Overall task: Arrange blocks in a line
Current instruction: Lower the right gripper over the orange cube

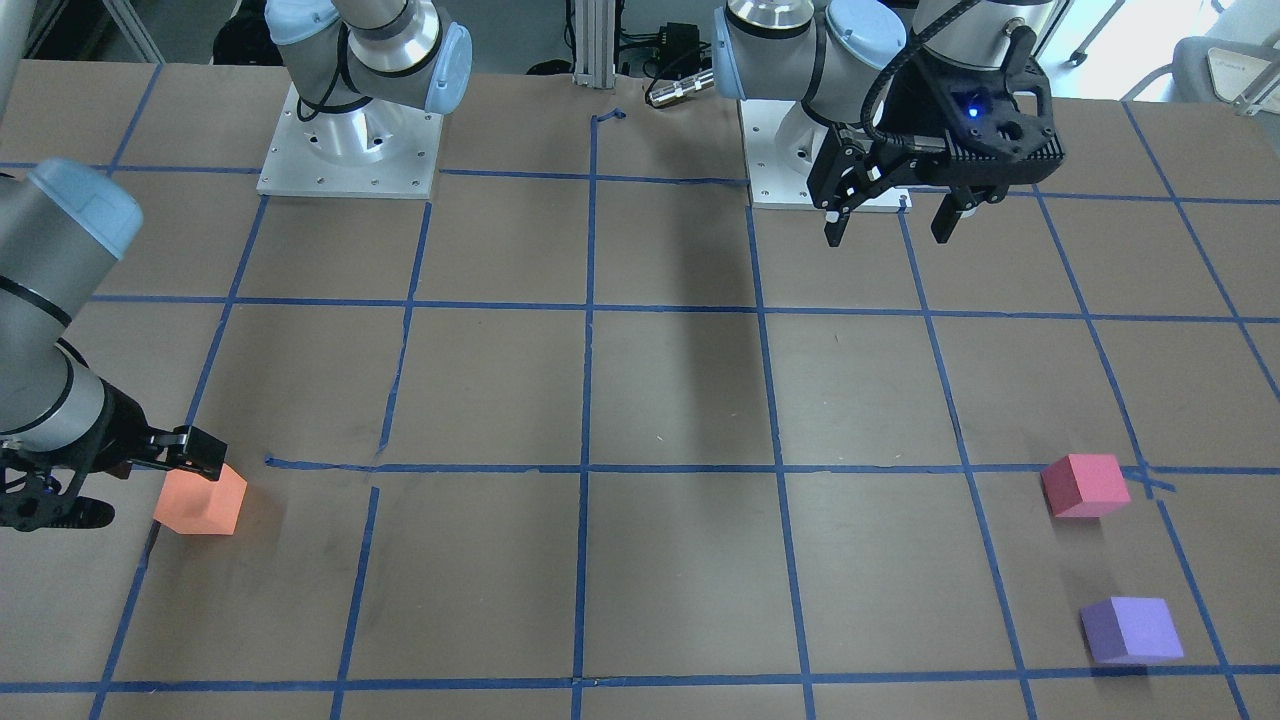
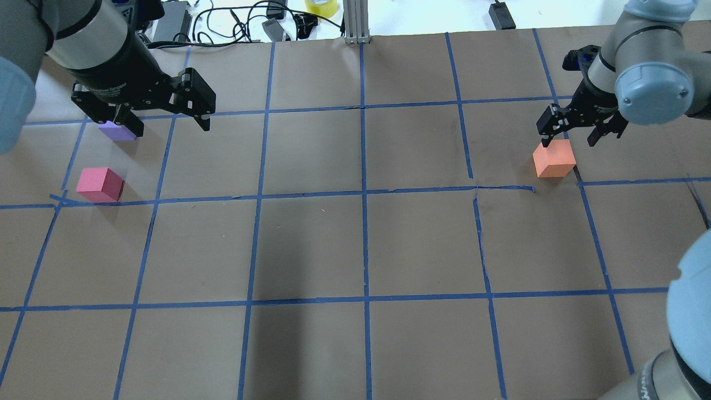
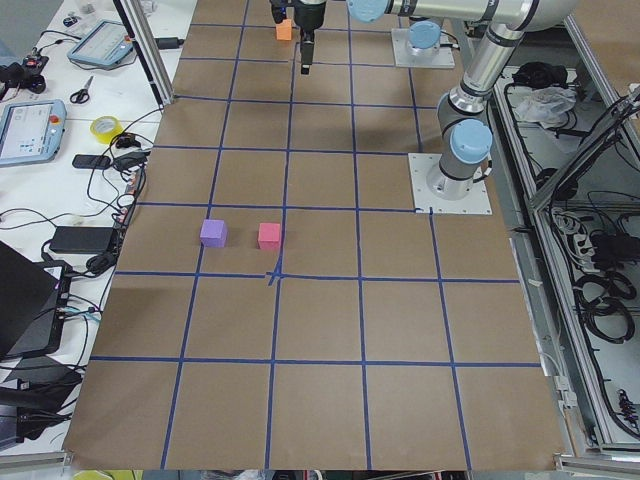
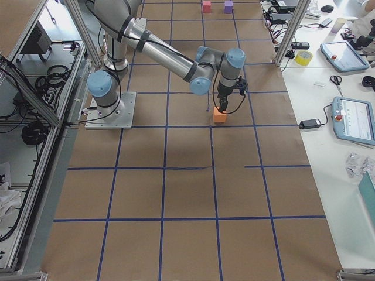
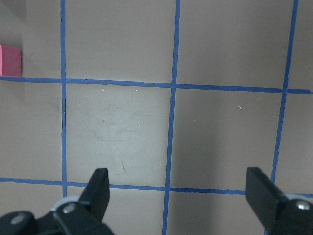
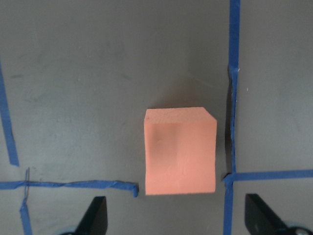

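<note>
The orange block (image 2: 554, 158) sits on the brown table on my right side; it also shows in the front view (image 1: 200, 500) and the right wrist view (image 6: 180, 152). My right gripper (image 2: 570, 141) is open and hovers just over it, fingers apart on either side, not gripping. The pinkish-red block (image 2: 100, 184) and the purple block (image 2: 118, 131) sit close together at the far left. My left gripper (image 2: 171, 128) is open and empty, held high above the table, right of the purple block. The left wrist view shows only the pinkish-red block's edge (image 5: 10, 60).
Blue tape lines (image 2: 364, 194) form a grid on the brown paper table. The two arm bases (image 1: 350, 150) (image 1: 820, 170) stand at the robot's side. Cables and a yellow tape roll (image 2: 321, 6) lie beyond the far edge.
</note>
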